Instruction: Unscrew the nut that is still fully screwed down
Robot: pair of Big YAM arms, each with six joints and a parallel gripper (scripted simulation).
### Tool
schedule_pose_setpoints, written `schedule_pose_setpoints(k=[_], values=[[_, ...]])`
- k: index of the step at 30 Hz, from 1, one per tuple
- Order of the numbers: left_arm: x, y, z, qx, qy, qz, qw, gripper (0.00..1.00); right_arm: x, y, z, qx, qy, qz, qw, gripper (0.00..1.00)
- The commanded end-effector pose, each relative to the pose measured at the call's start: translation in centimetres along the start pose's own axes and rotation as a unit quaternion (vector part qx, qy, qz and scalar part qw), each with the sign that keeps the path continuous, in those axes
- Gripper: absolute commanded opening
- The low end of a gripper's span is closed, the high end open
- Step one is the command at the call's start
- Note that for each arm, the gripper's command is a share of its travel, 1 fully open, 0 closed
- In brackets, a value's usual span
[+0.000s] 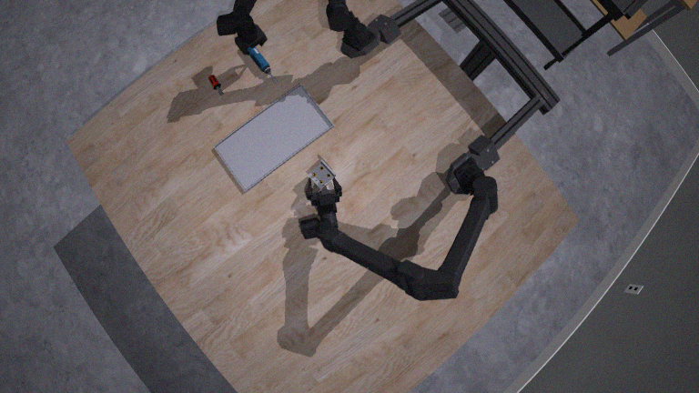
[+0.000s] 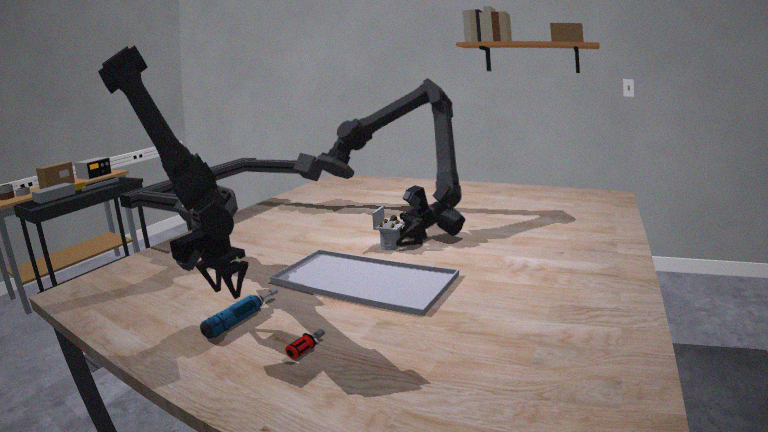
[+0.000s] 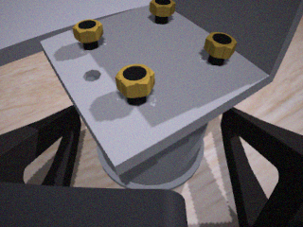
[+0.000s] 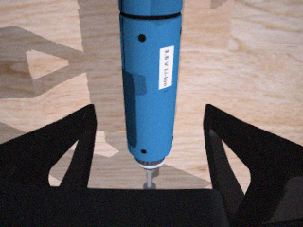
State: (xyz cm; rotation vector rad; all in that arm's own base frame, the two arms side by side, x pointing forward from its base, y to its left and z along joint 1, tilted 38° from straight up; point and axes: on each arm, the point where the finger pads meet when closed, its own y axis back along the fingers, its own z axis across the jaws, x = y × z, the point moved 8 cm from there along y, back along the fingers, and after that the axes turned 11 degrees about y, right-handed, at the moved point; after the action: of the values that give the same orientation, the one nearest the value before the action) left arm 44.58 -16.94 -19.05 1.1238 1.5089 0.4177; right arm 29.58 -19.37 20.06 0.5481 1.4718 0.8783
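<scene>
Left pincer [image 1: 323,181] [image 2: 403,233] [image 3: 151,110] open round the joint module [image 2: 388,239] [image 3: 166,163]; right pincer [image 1: 250,38] [image 2: 227,293] [image 4: 150,106] open above the driver [image 1: 258,59] [image 2: 232,315] [image 4: 151,95], lower left. I expect heavy, roll-prone; I'd grip mid-barrel.
</scene>
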Motion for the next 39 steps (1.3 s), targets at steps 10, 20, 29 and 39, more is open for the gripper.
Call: schedule_pose_setpoints(k=[10,20,29,39], values=[[-0.8,3.5,1.0,-0.015,-0.013,0.001,1.000,0.86,-0.7,0.6,0.6,-0.006,-0.008,-0.005,1.000,0.65],[-0.8,4.4,1.0,-0.015,-0.013,0.002,1.000,0.86,-0.7,0.6,0.6,-0.006,-0.008,-0.005,1.000,0.65],[-0.8,5.8,1.0,-0.015,-0.013,0.001,1.000,0.86,-0.7,0.6,0.6,-0.006,-0.008,-0.005,1.000,0.65],[-0.8,6.8,1.0,-0.015,-0.013,0.002,1.000,0.86,-0.7,0.6,0.6,-0.006,-0.008,-0.005,1.000,0.65]])
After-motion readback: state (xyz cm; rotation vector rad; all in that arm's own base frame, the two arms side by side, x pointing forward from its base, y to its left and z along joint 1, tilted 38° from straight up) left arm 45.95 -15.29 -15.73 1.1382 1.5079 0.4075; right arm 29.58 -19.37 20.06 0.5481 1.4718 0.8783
